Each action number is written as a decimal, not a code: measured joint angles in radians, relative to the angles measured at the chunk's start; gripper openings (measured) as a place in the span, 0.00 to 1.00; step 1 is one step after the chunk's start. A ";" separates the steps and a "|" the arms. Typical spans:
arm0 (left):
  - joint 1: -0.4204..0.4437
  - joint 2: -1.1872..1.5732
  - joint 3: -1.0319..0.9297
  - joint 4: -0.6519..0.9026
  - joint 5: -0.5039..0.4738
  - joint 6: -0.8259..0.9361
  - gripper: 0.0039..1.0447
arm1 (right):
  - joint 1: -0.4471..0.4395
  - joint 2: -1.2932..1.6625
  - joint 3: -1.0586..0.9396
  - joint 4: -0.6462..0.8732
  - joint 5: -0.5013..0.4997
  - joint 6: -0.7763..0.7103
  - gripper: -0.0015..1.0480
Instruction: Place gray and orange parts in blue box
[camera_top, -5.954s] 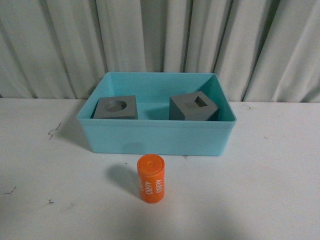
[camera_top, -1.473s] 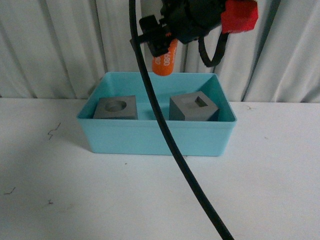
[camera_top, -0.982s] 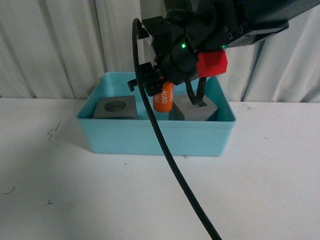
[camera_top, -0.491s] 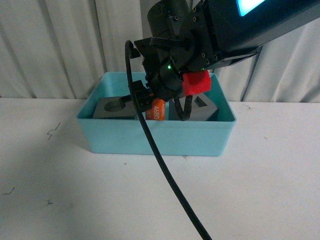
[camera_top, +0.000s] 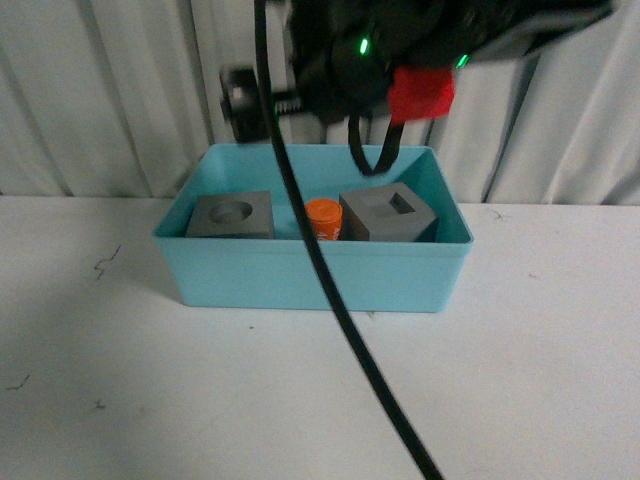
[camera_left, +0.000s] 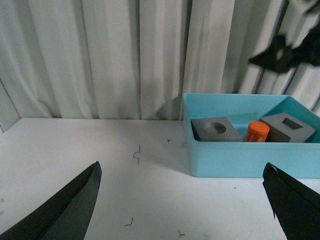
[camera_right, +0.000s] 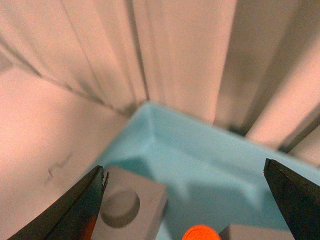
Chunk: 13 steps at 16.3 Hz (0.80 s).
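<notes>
Both tools gape empty above white table, pale curtain behind blue box.

The blue box looks like smooth plastic; both gray cubes are matte; the curtain looks like cloth.

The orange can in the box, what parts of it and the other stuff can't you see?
- Orange can: front view, its lower part is hidden behind the blue box wall; its digits are out of sight.
- Same can, right wrist view: cut off by the picture edge.
- Right gripper: front view, blurred; open or shut unclear there.
</notes>
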 joint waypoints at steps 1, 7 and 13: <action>0.000 0.000 0.000 0.000 0.000 0.000 0.94 | -0.018 -0.129 -0.073 0.058 -0.013 0.000 0.94; 0.000 0.000 0.000 0.000 0.000 0.000 0.94 | -0.261 -0.977 -0.847 0.027 0.087 -0.029 0.94; 0.000 0.000 0.000 0.000 -0.001 0.000 0.94 | -0.252 -1.625 -1.366 0.009 0.294 0.192 0.77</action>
